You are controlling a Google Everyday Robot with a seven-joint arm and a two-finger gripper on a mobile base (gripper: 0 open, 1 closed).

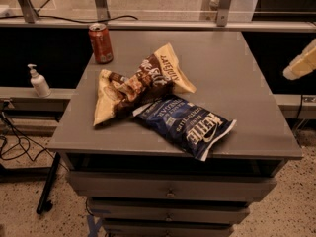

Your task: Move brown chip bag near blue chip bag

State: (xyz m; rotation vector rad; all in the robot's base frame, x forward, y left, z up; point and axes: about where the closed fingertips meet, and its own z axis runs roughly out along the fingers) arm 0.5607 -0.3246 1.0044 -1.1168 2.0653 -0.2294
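Observation:
The brown chip bag [136,87] lies crinkled on the grey cabinet top [232,68], dark brown in the middle with pale tan ends. The blue chip bag [186,126] lies right in front of it, toward the front edge, and their edges touch or overlap. My gripper [301,63] shows only as a pale finger at the right edge of the view, off the right side of the cabinet and well away from both bags. It holds nothing that I can see.
A red soda can [100,43] stands at the back left of the cabinet top. A white pump bottle [38,81] stands on a low ledge to the left. Cables lie on the floor at the left. Drawers sit below the top.

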